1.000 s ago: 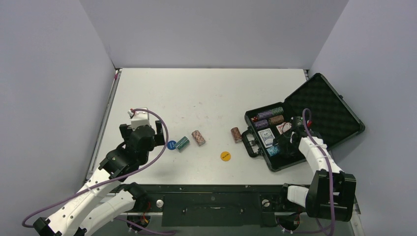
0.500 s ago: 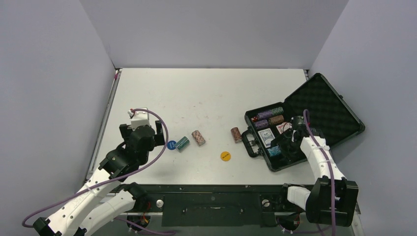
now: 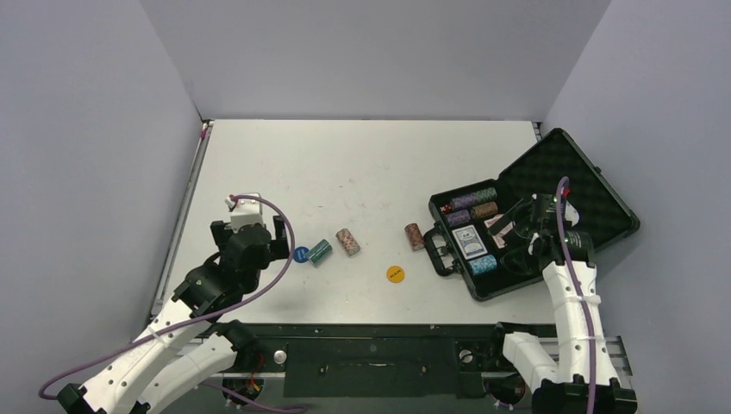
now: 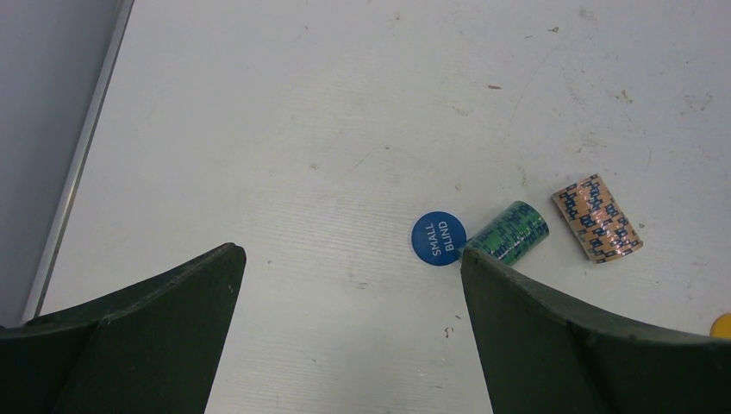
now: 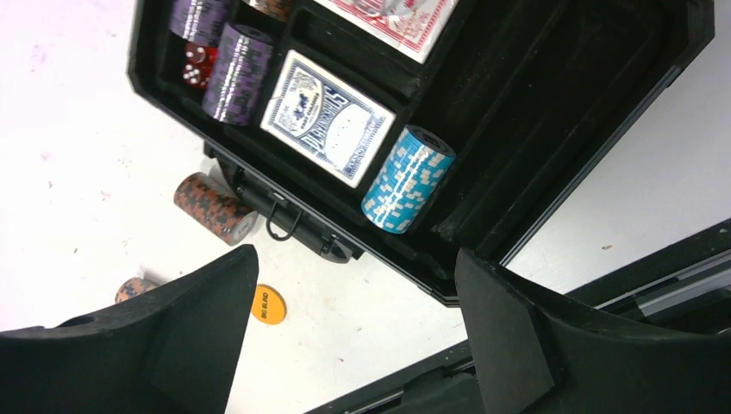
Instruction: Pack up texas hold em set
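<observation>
The black case [image 3: 565, 181] lies open at the right. Its tray [image 5: 603, 112] holds a light blue chip stack [image 5: 407, 179], a blue card deck [image 5: 328, 116], purple stacks [image 5: 237, 73] and red dice [image 5: 196, 65]. My right gripper [image 3: 517, 231] hovers over the tray, open and empty [image 5: 355, 253]. On the table lie a brown stack [image 3: 415, 235], a tan stack [image 3: 347, 241], a green stack [image 3: 320, 252], a blue disc [image 3: 300, 254] and a yellow disc [image 3: 396, 273]. My left gripper [image 3: 250, 231] is open and empty [image 4: 346, 253], just left of the blue disc [image 4: 438, 238].
Grey walls close the table in on three sides. A metal rail [image 3: 185, 207] runs along the left edge. The raised foam-lined case lid [image 3: 595, 207] stands behind my right gripper. The arm bases' black frame [image 3: 371, 354] borders the near edge.
My right gripper has opened and lifted back to the right, leaving the light blue chip stack lying in the case. The left arm has barely moved.
</observation>
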Available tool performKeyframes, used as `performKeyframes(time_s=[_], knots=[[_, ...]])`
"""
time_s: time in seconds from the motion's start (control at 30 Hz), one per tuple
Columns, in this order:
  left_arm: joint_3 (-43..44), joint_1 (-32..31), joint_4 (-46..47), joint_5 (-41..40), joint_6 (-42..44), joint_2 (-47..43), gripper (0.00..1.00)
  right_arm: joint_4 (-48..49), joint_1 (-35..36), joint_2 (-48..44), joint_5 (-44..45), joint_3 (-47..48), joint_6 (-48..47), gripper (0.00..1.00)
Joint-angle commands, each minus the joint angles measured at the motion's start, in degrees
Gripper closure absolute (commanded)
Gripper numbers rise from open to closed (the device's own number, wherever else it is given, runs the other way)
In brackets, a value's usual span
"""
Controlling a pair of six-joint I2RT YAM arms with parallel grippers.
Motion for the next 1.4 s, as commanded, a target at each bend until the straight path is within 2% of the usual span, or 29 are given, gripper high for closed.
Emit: performKeyframes(time_s=[0.0,0.27,0.47,0.53,0.6,0.83,1.03,1.23,1.37], knots=[[-0.1,-0.5,3.1,2.0,0.4,-0.7,0.04,-3.2,1.3,-1.4,1.4,5.4,-1.3,0.19],[0.3,-0.4,3.1,5.1,1.4,0.1,0.04,-4.1,8.5,-5.3,1.8,8.5,0.0,0.18],[3.5,0.1,0.7,15.2,3.2,3.3,0.02,-1.7,13.7,-10.9,1.6,4.8,4.0,0.18],[5.9,0.4,-1.4,18.6,3.2,5.6,0.00,-1.6,13.8,-12.9,2.1,3.8,4.6,0.18],[7.8,0.6,-2.6,22.0,3.6,7.4,0.04,-1.9,13.8,-14.7,2.9,2.9,5.0,0.19],[12.5,1.2,-5.4,26.5,4.9,12.8,0.07,-1.0,13.8,-19.2,0.4,-1.3,5.2,0.19],[13.7,2.0,-6.3,30.6,4.8,16.7,0.09,1.3,13.8,-19.5,-2.9,-0.7,3.1,0.19],[14.5,3.1,-5.1,30.8,4.9,20.0,0.10,0.1,13.8,-17.9,1.2,1.5,-2.6,0.19],[15.8,7.4,-6.1,33.9,6.2,24.0,0.11,1.0,13.8,-15.5,2.7,1.4,-5.4,0.18]])
